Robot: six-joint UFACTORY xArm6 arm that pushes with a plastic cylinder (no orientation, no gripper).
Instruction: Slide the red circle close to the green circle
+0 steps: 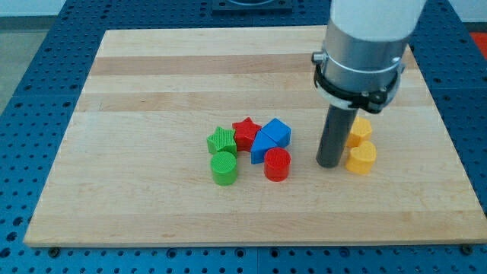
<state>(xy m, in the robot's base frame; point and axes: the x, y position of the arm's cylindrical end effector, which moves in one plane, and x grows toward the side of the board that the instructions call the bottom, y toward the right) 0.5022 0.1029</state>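
The red circle (277, 164) stands on the wooden board (152, 91) near the middle, just below two blue blocks. The green circle (224, 167) stands to its left, a small gap apart, below the green star (221, 141). My tip (329, 163) rests on the board to the right of the red circle, with a clear gap between them, and just left of the yellow blocks.
A red star (245, 132) and two blue blocks (278, 132) (261, 145) cluster above the two circles. Two yellow blocks (361, 157) (360, 130) stand right of the tip. Blue perforated table (30, 114) surrounds the board.
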